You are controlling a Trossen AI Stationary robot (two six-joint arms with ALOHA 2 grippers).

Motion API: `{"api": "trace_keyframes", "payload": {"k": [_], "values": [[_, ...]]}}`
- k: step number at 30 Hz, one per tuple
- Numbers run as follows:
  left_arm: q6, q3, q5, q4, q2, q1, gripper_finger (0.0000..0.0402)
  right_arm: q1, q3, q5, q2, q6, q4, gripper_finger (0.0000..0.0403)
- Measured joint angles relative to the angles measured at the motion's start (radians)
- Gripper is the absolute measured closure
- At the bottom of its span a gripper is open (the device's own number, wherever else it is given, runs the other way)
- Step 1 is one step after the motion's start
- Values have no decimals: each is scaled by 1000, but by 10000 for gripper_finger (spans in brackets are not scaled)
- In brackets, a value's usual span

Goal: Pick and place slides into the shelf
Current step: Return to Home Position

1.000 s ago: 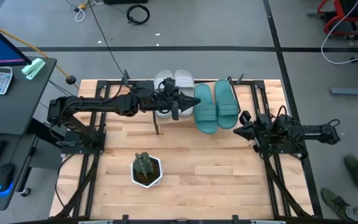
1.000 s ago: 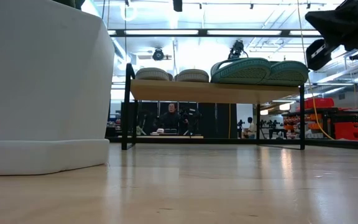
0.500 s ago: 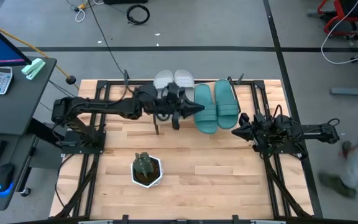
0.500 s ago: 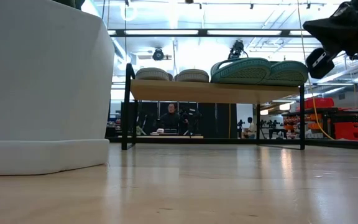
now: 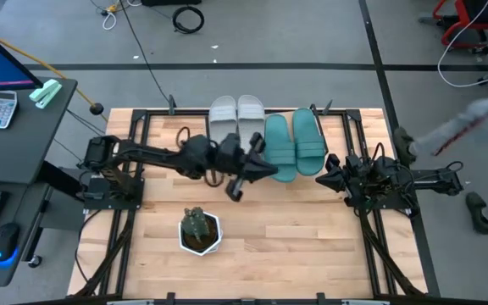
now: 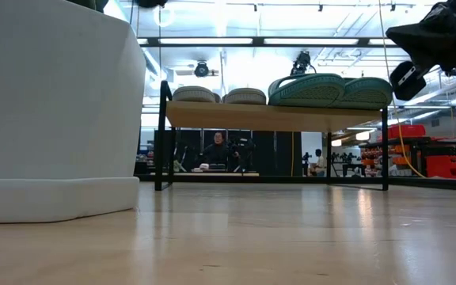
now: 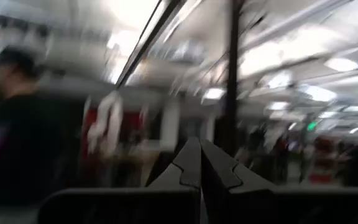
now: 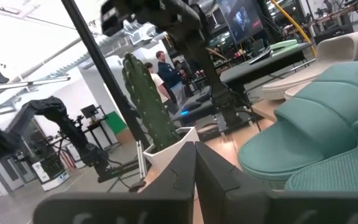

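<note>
Slides, all four, are up on the shelf (image 6: pixel 275 116): the grey pair (image 5: pixel 237 114) side by side at its left end, the teal pair (image 5: pixel 295 144) right beside them, their near ends poking out past the board's front edge. From table height the shelf's thin black legs stand on the pale wooden table (image 5: pixel 295 246), which is bare and glossy between the shelf and the white plant pot (image 5: pixel 200 232) near the front.

The left gripper (image 5: pixel 269 168) reaches in from the left, held high near the front of the shelf, its tip close to the nearer teal slide, fingers pressed together. The right gripper (image 5: pixel 320 180) hangs well above the table at its right side, also pinched closed with nothing in it.

Beyond the table lie grey floor, loose cables and a desk (image 5: pixel 15 127) with a calculator. A blurred person (image 5: pixel 468 131) is at the right edge, and more people sit far back under bright ceiling lights.
</note>
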Motion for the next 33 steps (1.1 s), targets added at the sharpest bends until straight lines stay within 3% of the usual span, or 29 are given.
{"api": "trace_keyframes", "payload": {"k": [3,11,22,33], "values": [[-28,-129,22,205,-26,28,399,0,0,0,0,0,-1,388],[-56,-524,-70,572,-167,53,399,0,0,0,0,0,-3,388],[52,-870,-182,571,-476,-6,400,0,0,0,0,0,-9,389],[79,-1118,-182,570,-752,-35,400,0,1,0,0,0,-10,389]]}}
